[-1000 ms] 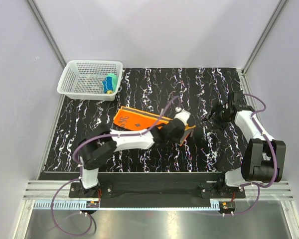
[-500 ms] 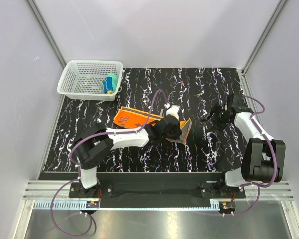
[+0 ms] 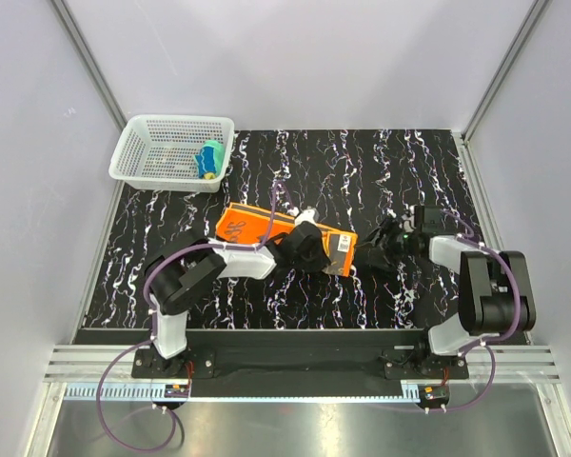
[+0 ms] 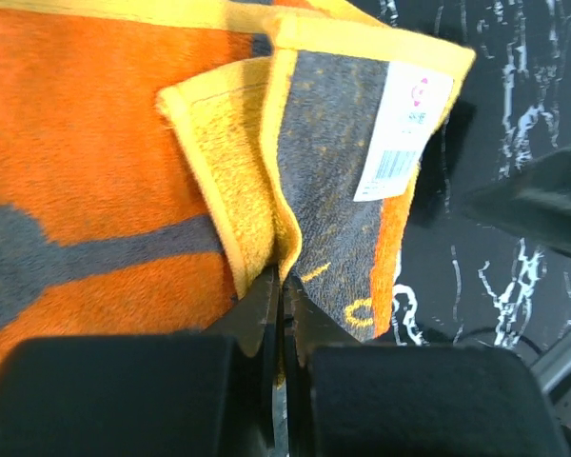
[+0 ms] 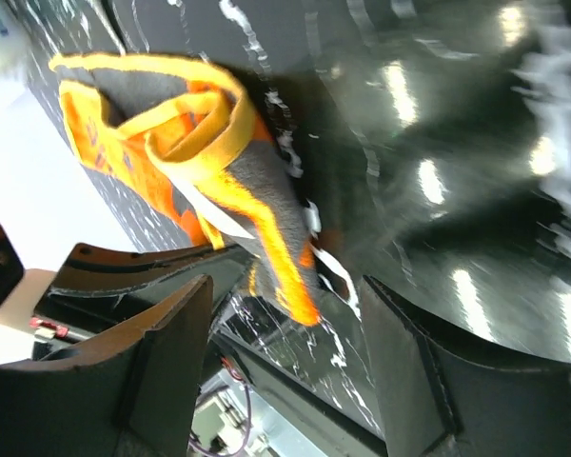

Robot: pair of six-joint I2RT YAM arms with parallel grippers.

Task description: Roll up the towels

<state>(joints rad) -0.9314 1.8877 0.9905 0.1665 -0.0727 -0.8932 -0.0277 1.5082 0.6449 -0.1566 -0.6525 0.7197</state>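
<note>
Towel: orange, mid-tabletop, right end folded over.
Left jaws: clamped on that folded hem.
Right jaws: open and empty, just beside the fold.
Advice: we recommend a tight, square roll, with the right jaws pinning the core.

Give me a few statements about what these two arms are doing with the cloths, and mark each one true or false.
1. The left gripper is shut on a folded edge of the orange towel. True.
2. The right gripper is clamping the towel's other end. False: its jaws are open, and the towel's end lies just ahead of them, ungripped.
3. The white basket holds nothing. False: a yellow and teal cloth lies in it.
4. The orange towel carries a white barcode label. True.
</note>
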